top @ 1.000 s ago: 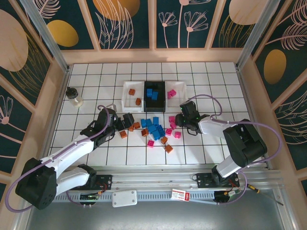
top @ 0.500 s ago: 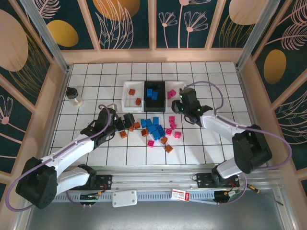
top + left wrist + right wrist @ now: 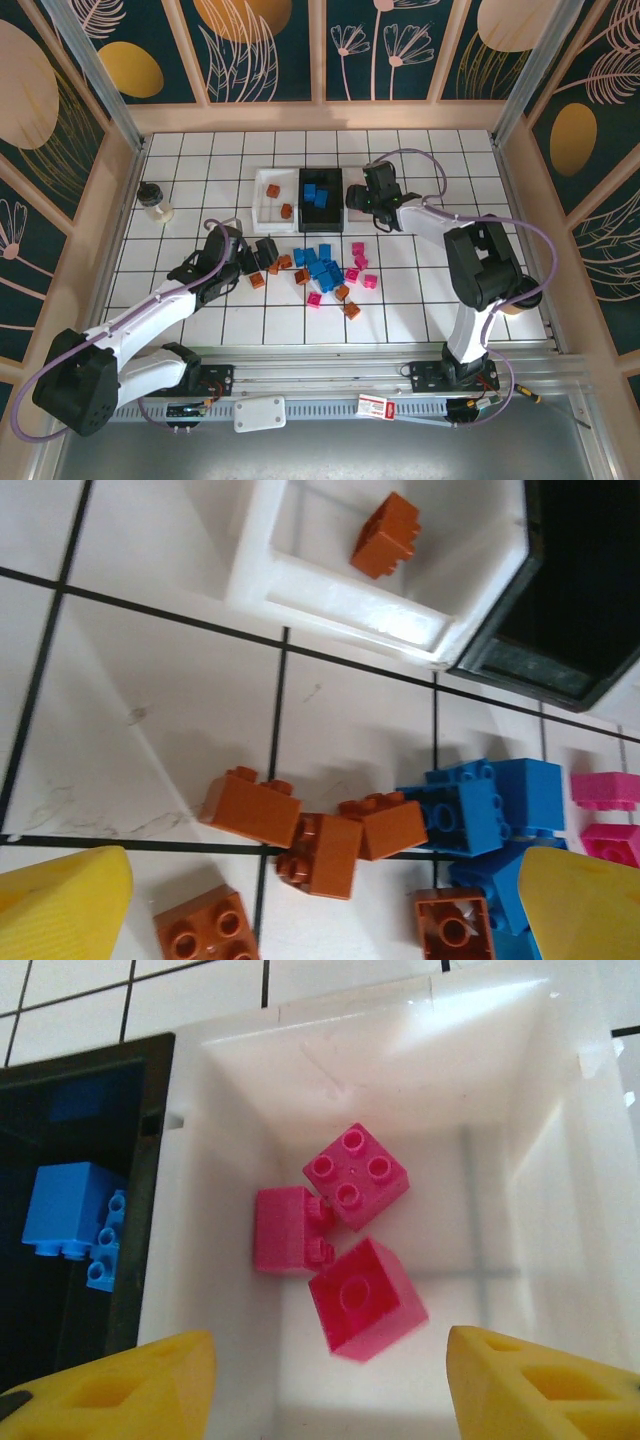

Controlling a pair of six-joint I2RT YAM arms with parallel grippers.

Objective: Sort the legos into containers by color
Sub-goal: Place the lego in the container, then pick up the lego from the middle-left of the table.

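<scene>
My right gripper hangs open over the right white container. Inside lie two pink legos, and a third, blurred one sits just below my open fingers. The black container holds blue legos. The left white container holds orange legos. My left gripper stands open low over several orange legos at the left end of the mixed pile.
A small clear jar with a dark lid stands at the far left. Loose blue legos and pink legos crowd the right side of my left gripper. Wooden walls ring the tiled floor.
My right arm swung from the pile up to the right white container, opened, and let a pink lego go into it. The left arm has not moved.
</scene>
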